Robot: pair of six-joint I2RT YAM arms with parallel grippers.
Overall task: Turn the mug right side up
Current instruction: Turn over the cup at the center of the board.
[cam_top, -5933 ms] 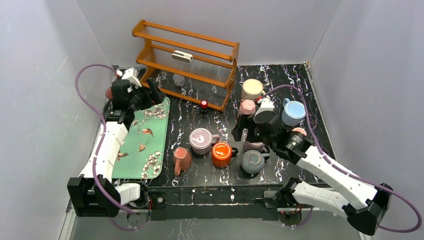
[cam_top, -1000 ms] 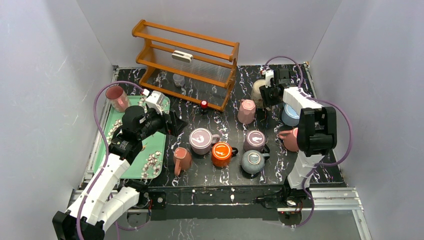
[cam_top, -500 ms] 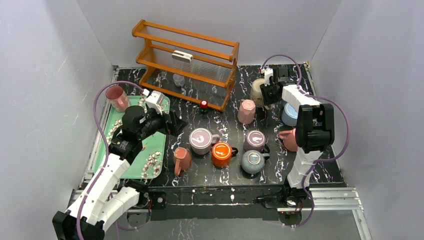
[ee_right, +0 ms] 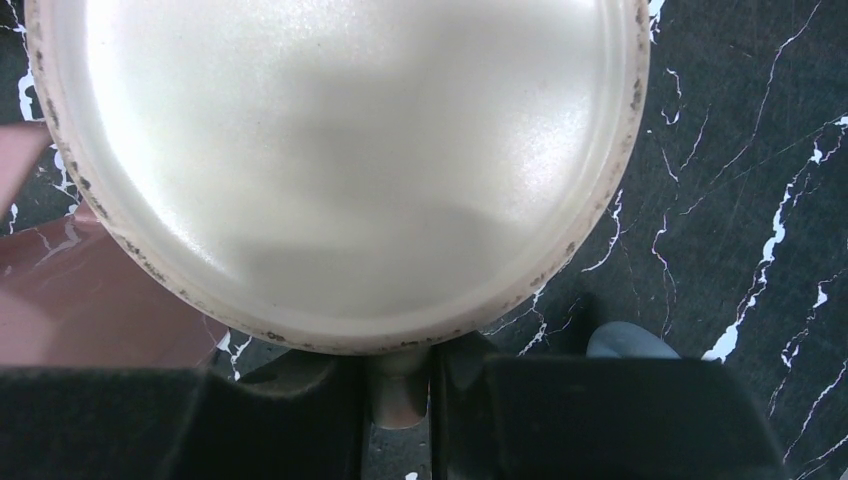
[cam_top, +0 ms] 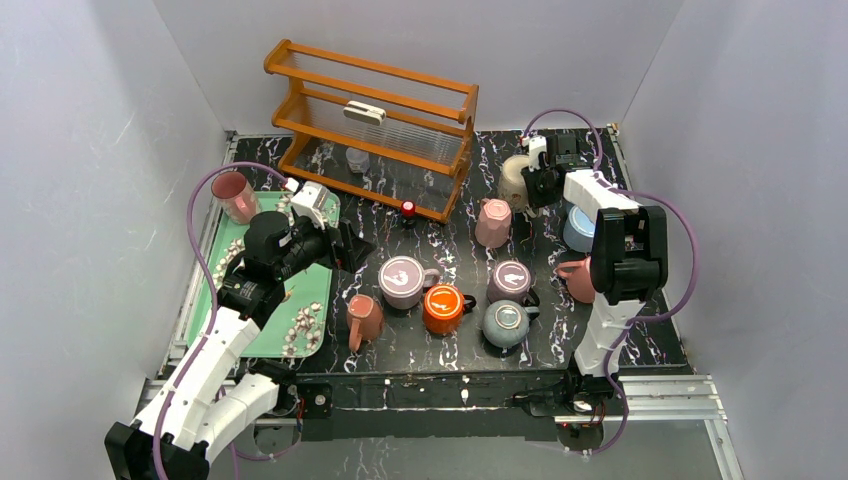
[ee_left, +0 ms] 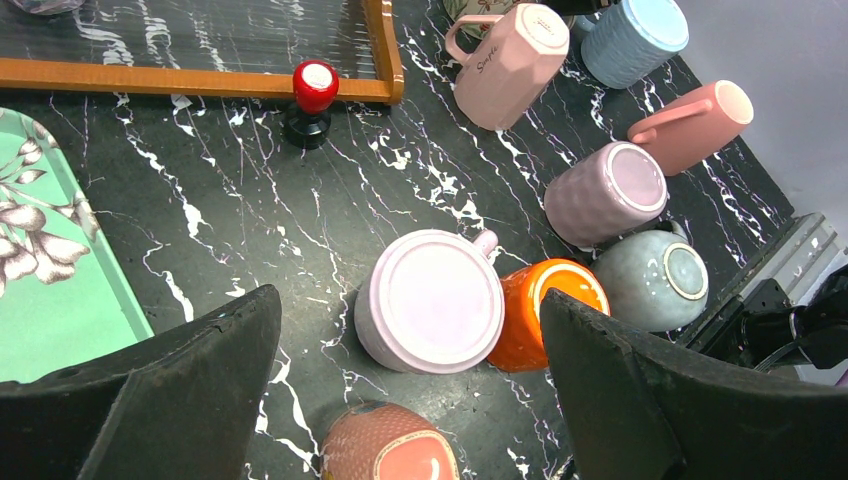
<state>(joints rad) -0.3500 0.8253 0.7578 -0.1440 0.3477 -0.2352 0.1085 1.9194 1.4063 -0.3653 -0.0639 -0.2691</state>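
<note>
Right gripper (ee_right: 400, 405) at the far right corner of the surface (cam_top: 560, 335), fingers pinched on the handle of the cream mug (ee_right: 340, 160). Mug upside down there, base up, just beside a pink mug (cam_top: 493, 222). Left gripper (ee_left: 408, 302) spread wide and empty, above a lilac mug (cam_top: 402, 280) mid-surface.

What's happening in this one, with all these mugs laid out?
The right claw, at the far side of the table, is clamped on the handle of the cream mug. That mug sits upside down, its flat base facing the wrist camera, and it has not been turned yet. The left claw hangs wide open above the lilac mug, touching nothing.
</note>
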